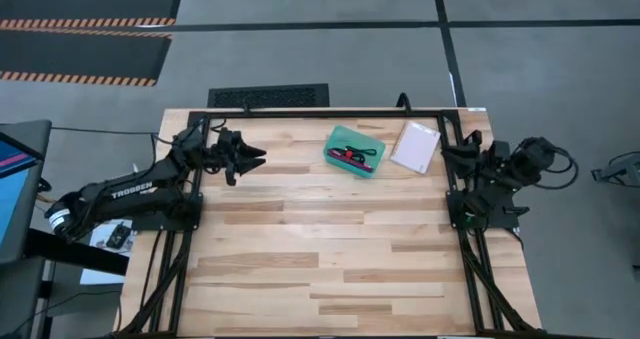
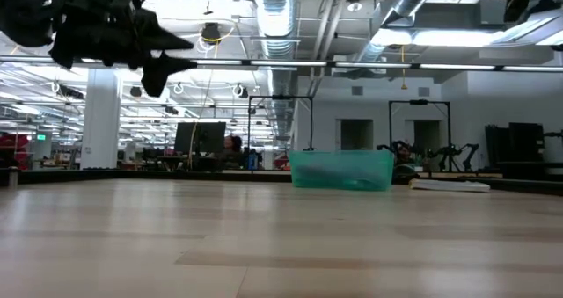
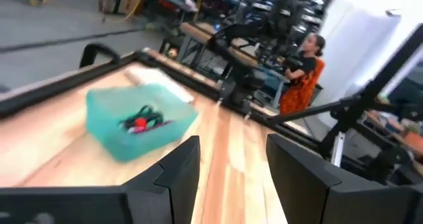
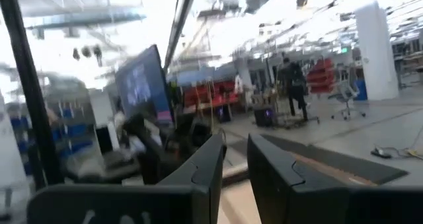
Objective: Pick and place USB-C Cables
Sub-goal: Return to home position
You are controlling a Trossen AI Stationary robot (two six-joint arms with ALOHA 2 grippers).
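The USB-C cables (image 1: 352, 157) lie bundled inside the teal tray (image 1: 366, 142) near the table's far edge. Black and red-magenta strands (image 3: 140, 118) show; I cannot make out a light blue one against the tray. My left gripper (image 1: 260, 156) hangs open above the table, left of the tray with its fingers pointing toward it, and is well clear of the wood in the low view (image 2: 186, 54). My right gripper (image 1: 448, 151) waits at the table's far right edge with a narrow gap between its fingers (image 4: 236, 145).
A flat pale pink packet (image 1: 415, 145) lies just right of the tray, between it and the right arm. A black frame rail (image 1: 300, 112) runs along the far edge. Bare wood (image 1: 330, 249) spreads across the middle and near side. A person (image 3: 301, 75) stands beyond the table.
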